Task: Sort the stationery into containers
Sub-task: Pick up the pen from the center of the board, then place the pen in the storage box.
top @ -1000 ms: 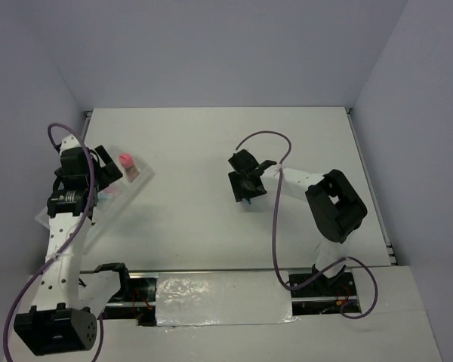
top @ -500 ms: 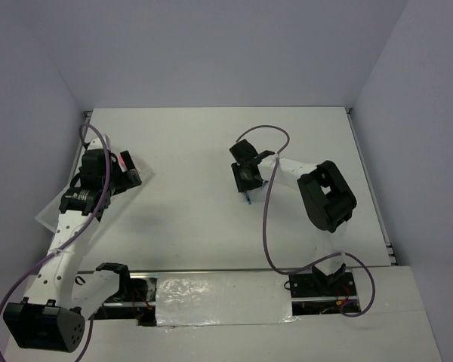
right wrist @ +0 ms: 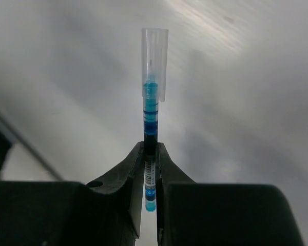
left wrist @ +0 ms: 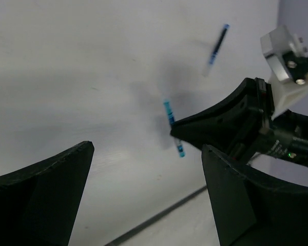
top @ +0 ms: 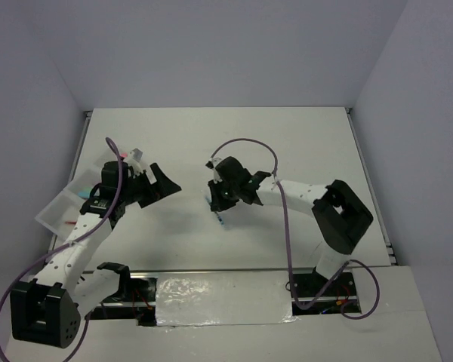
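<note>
My right gripper [top: 220,199] is shut on a thin blue pen [top: 218,214] with a clear cap, near the middle of the table. In the right wrist view the pen [right wrist: 155,97] sticks out straight ahead between the closed fingers, and the gripper [right wrist: 150,154] clamps its barrel. My left gripper [top: 157,187] stands wide open just left of it, holding nothing. From the left wrist view the open gripper [left wrist: 148,148] faces the held pen [left wrist: 173,127]. The clear tray [top: 54,215] lies at the far left, partly hidden by the left arm.
A second thin blue pen [left wrist: 215,46] lies on the table beyond the right gripper, blurred. Pink and cyan bits [top: 81,193] show inside the tray. Walls close the table at the back and on both sides.
The right gripper has closed on the blue pen and carried it left. The left arm has swung away from the tray toward the middle, its gripper still open.
</note>
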Controlling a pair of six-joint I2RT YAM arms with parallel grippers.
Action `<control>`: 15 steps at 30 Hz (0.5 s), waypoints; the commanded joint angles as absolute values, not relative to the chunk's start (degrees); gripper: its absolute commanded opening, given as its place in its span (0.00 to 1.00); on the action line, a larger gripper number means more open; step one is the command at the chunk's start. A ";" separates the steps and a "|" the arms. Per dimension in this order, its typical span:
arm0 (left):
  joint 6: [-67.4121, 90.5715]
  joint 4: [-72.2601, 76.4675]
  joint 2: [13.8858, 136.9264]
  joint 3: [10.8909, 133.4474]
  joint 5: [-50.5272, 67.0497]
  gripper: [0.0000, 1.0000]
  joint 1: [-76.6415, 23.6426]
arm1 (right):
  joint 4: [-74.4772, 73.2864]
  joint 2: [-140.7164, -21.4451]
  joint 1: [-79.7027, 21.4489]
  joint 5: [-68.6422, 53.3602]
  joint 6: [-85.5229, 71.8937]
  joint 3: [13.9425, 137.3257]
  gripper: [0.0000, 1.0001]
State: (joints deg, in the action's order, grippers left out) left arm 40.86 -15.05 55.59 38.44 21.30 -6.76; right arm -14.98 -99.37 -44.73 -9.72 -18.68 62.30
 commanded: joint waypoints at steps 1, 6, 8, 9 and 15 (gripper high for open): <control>49.92 -2.20 54.76 38.58 29.89 0.99 -11.32 | -2.99 -91.50 -47.72 -14.33 -25.73 63.36 0.08; 52.21 -1.75 54.32 37.53 27.95 0.99 -12.48 | -1.76 -90.62 -52.37 -14.42 -28.03 66.62 0.09; 52.12 -2.02 54.49 37.70 27.51 0.97 -12.48 | -0.97 -90.44 -53.17 -14.85 -28.82 67.50 0.09; 51.95 -2.98 54.58 37.88 27.07 0.93 -12.48 | -0.88 -90.00 -53.70 -14.77 -29.09 67.67 0.09; 51.77 -2.37 55.81 38.05 27.16 0.39 -12.48 | 1.13 -88.95 -55.11 -15.90 -29.97 67.94 0.13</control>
